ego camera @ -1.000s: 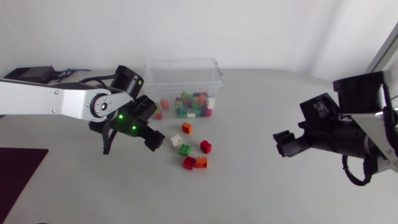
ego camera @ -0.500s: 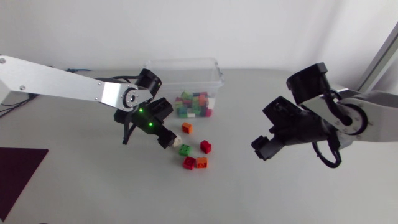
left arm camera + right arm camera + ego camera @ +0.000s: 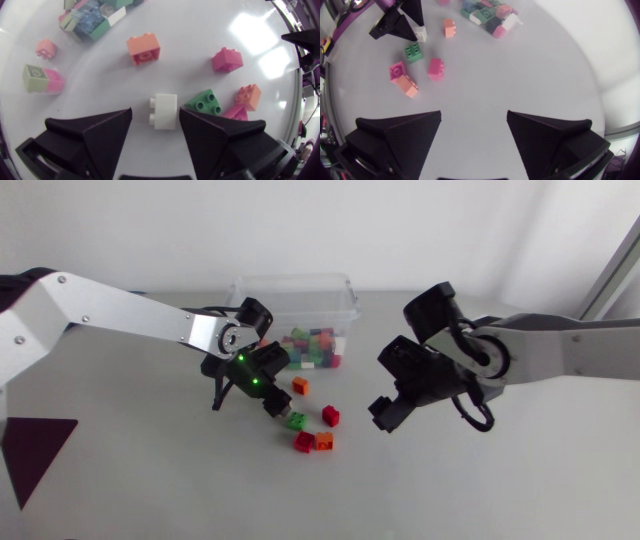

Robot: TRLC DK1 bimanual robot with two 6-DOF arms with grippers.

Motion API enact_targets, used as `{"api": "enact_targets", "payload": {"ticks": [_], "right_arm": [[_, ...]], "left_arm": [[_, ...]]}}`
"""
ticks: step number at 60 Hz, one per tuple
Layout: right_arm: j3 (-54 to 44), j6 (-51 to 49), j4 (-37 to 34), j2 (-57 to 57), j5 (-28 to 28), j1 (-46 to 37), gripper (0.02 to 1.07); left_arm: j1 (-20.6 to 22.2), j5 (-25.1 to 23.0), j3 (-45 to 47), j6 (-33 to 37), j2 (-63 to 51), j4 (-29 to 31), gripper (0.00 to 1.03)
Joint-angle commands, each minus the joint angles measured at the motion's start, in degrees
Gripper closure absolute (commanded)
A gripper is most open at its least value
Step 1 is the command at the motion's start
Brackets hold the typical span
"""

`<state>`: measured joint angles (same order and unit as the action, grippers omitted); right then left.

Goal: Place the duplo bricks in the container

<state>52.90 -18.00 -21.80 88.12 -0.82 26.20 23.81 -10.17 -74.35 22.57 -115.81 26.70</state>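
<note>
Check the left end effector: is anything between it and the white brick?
Nothing visible is. The white brick lies between the open fingers of the left end effector, with a gap showing on either side. The green brick sits close beside one finger and might get nudged when the fingers close.

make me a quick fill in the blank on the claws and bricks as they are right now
1. The brick between the left claw's open fingers is ___.
2. Closest beside it lies a second brick, coloured ___.
3. The right claw is open and holds ___.
Missing words: white; green; nothing.
</note>
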Motion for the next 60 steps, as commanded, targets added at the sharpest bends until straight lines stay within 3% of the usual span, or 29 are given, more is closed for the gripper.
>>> {"api": "enact_targets", "payload": {"ticks": [1,13,32,46,60], "right_arm": [[2.2,1.6,1.0,3.0,1.1,1.8,0.12],[5.9,5.2,1.9,9.7,1.6,5.7,0.16],[12.7,7.6,0.4,18.4,2.1,8.0,0.22],[16.4,7.9,-0.8,22.0,1.6,7.5,0.26],[18.4,8.4,-2.7,23.9,0.6,8.0,0.26]], "left_arm": [[0.3,-0.6,-1.7,0.9,-2.8,1.1,0.52],[0.4,-0.8,-1.1,2.3,-3.1,2.7,0.67],[-1.4,-1.0,1.6,3.7,6.7,3.9,0.68],[-4.6,-4.0,2.3,3.6,15.4,4.1,0.68],[-3.3,-5.1,2.6,3.6,13.9,5.2,0.65]]}}
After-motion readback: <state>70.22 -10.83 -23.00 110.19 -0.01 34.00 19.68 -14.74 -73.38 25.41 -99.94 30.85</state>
